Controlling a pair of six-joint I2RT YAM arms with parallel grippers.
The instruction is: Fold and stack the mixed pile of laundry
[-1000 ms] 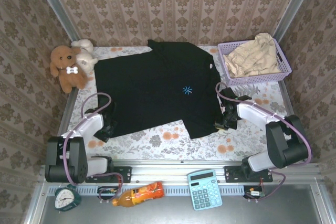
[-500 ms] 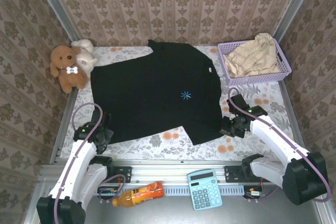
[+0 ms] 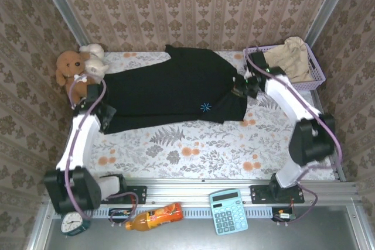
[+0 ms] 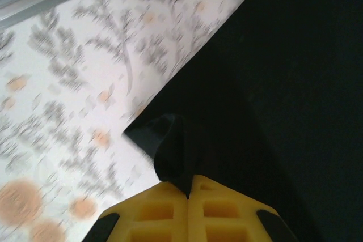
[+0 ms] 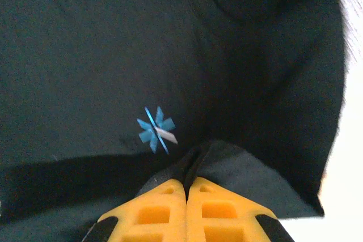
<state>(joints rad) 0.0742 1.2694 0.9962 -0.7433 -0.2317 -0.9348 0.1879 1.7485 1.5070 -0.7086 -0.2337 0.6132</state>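
A table covered in floral cloth stands inside patterned walls. The large black piece lies across the table's far half, its near edge raised and doubled over, with a small blue star emblem near that edge. The left gripper is clamped on the black cloth's left near corner, fingers pressed together. The right gripper pinches the same cloth's right near edge, to the right of the emblem. The pale beige piece sits crumpled in a lavender basket at the far right. 2 plush toys lean in the far left corner.
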